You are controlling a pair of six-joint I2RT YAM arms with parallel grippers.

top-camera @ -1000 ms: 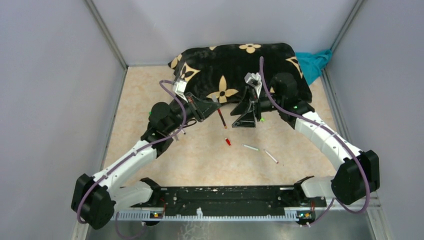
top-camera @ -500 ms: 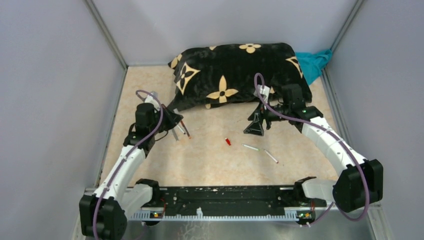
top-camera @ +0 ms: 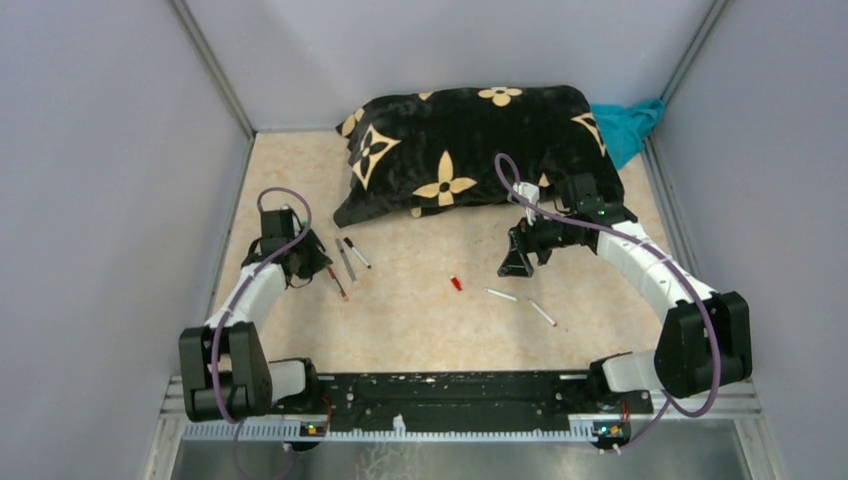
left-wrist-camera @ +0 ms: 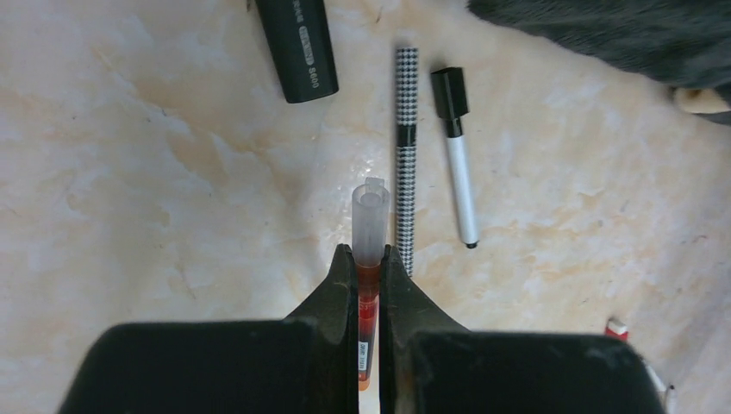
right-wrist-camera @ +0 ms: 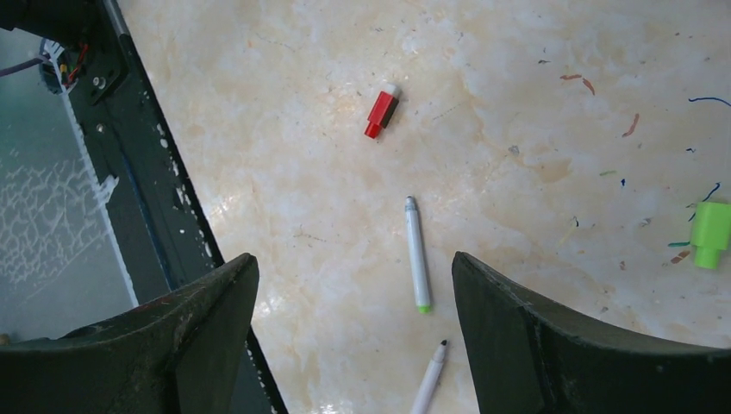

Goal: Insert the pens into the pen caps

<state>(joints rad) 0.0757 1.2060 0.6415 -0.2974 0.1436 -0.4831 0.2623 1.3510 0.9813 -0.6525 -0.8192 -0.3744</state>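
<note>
Landmark: black flowered cushion (top-camera: 470, 150) at the far side of the table (top-camera: 420, 330). Off its near-left corner the left gripper (left-wrist-camera: 369, 259) is clamped tight on a red pen (left-wrist-camera: 369, 302). A clear tubular end is seen sticking out past the grip; whether it is a cap or the barrel end cannot be told. Just in front of that same corner three more are laid flat: black marker (left-wrist-camera: 297, 47), houndstooth pen (left-wrist-camera: 406, 155), and white pen (left-wrist-camera: 459, 185) with a black cap-like piece on one end, so possibly done but not confirmed. In front of the cushion's middle a red cap (right-wrist-camera: 380, 111) is left loose, with no pen in it. Nearer the arm bases and slightly right, a green-tipped pen (right-wrist-camera: 417, 266) and a second white pen (right-wrist-camera: 431, 379) are lying uncapped and apart. In front of the cushion's right half the right gripper (right-wrist-camera: 353, 259) is held over them, jaws spread wide and empty. A green cap (right-wrist-camera: 710, 233) is loose closer to the cushion's near edge, among ink marks (right-wrist-camera: 634, 125). Judged: one or two pairings done at most, with most left to do. A teal cloth (top-camera: 628, 128) behind the cushion's right end is out of play. No obstruction is seen around the loose pens and caps. The cushion's edge may crowd the left group.
</note>
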